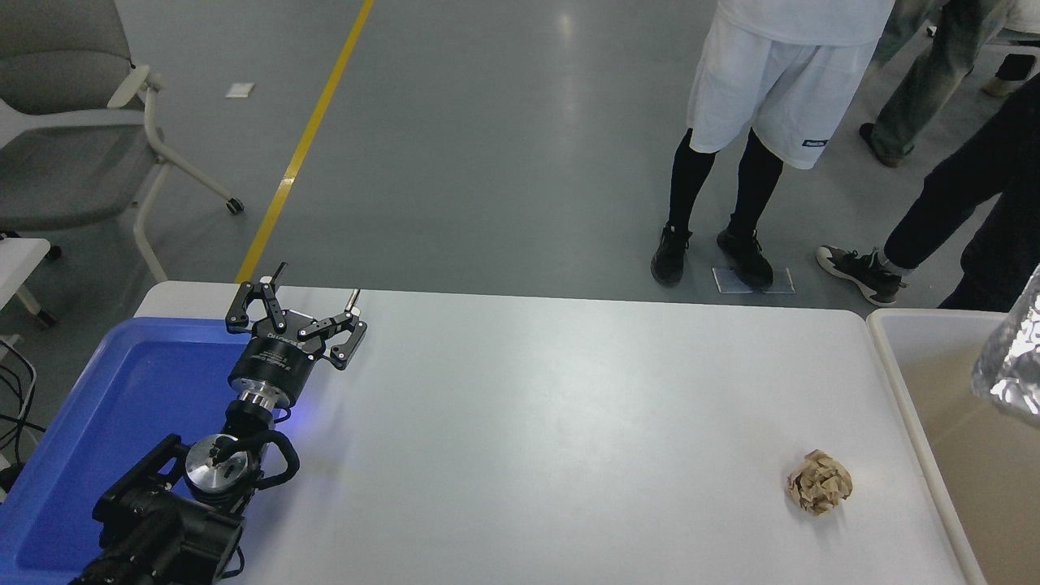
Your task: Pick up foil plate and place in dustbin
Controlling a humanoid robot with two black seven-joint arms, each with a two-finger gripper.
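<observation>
At the far left of the head view we see a grey office chair [57,122] on the grey floor, a yellow line [302,146] painted on the floor beside it, and below them the bright blue tray [97,439] lying at the left end of the white table [552,422]. Over the tray's right edge we find the left arm parked at the lower left, its left gripper [296,313] pointing away from us with the fingers spread wide and nothing between them. Moving right, the middle of the table is bare, and near its right end we come upon a small crumpled brown paper ball [819,483], sitting by itself on the tabletop. Beyond the table's far side we make out people standing: one in white shorts [772,89] and black shoes, others in dark trousers further right. At the right edge stands the dustbin [910,357], its pale rim just beside the table's end. Above its open inside we see only a sliver of the foil plate [1014,366], cut off by the picture's edge and well clear of the table. The right gripper is out of view, so we cannot tell how it holds the plate.
</observation>
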